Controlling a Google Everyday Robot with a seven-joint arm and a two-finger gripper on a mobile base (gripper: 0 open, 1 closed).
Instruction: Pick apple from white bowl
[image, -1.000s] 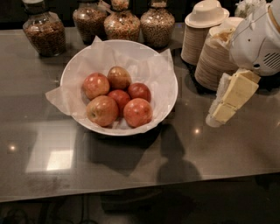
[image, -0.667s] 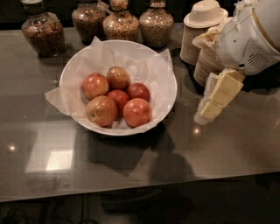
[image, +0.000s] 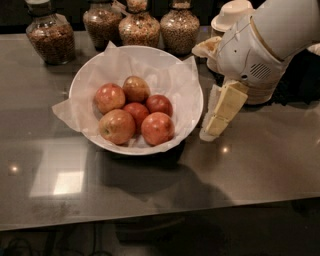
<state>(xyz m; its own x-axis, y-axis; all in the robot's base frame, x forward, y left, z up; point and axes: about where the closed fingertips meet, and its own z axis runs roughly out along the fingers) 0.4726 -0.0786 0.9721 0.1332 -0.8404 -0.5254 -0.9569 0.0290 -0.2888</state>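
Note:
The white bowl (image: 186, 82), lined with crumpled white paper, sits on the grey table and holds several apples. The apple (image: 116, 126), large and yellow-orange with a red blush, lies at the front left of the pile. A redder apple (image: 157, 128) lies to its right, with smaller dark red ones behind. My gripper (image: 210, 131) hangs just outside the bowl's right rim, pointing down and to the left, tips well above the table. It holds nothing.
Several glass jars of grains (image: 49, 37) stand along the back of the table. Stacks of small paper bowls (image: 231, 15) stand at the back right, partly behind my arm (image: 265, 45). The table's front edge (image: 160, 220) runs below.
My gripper and arm have moved left, from the table's right side to just beside the bowl's right rim. The bowl and apples have not moved.

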